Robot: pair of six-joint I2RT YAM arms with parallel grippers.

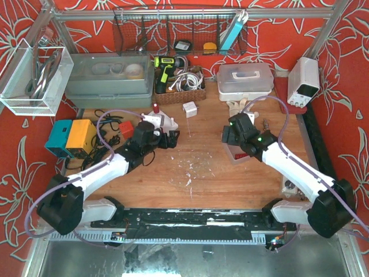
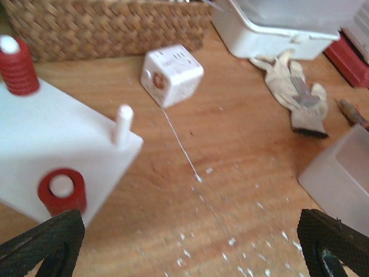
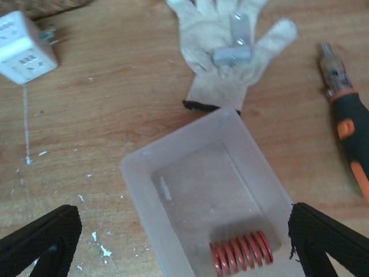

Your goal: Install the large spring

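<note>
Red spring (image 3: 241, 254), likely the large one, lies in the clear tub (image 3: 173, 138) under the right gripper (image 3: 184, 245), fingers wide apart. Drop in clear of the tub wall, pinch across the coils, carry to the bare peg (image 2: 123, 124) on the block (image 2: 63, 133). Left gripper (image 2: 187, 248), also spread, hangs beside the block and may crowd it; glove (image 3: 225, 52), screwdriver (image 3: 346, 115) lie nearby

Matt wooden desk (image 3: 115, 86), frosted plastic tray (image 3: 173, 138), glossy red spring (image 3: 241, 254), knitted cloth glove (image 3: 225, 52), woven wicker basket (image 2: 115, 29), smooth white plastic block (image 2: 52, 138)
</note>
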